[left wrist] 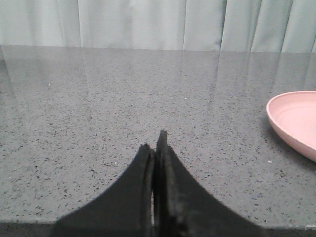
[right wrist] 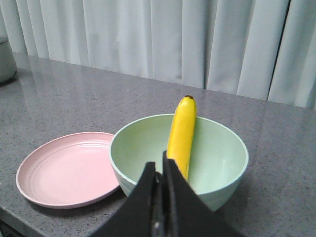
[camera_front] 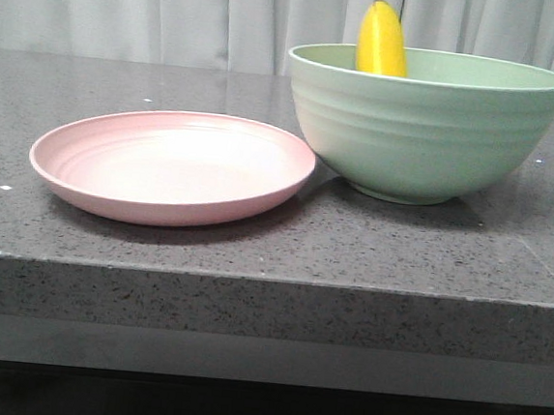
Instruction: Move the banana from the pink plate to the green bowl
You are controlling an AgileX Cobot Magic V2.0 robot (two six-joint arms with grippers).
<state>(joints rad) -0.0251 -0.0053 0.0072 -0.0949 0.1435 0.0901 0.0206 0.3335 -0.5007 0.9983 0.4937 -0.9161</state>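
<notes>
Desk [camera_front: 253,264]: dark grey speckled stone, glossy, backed by pale pleated curtains [camera_front: 177,14]. Banana [camera_front: 382,40] stands upright inside the green bowl [camera_front: 424,133], leaning on the far wall, its lower part hidden by the rim in the front view. Pink plate [camera_front: 174,167] lies bare just left of the bowl, partly cut off in the left wrist view. Left claw [left wrist: 157,148] and right claw [right wrist: 160,170]: fingers pressed together, gripping nothing
</notes>
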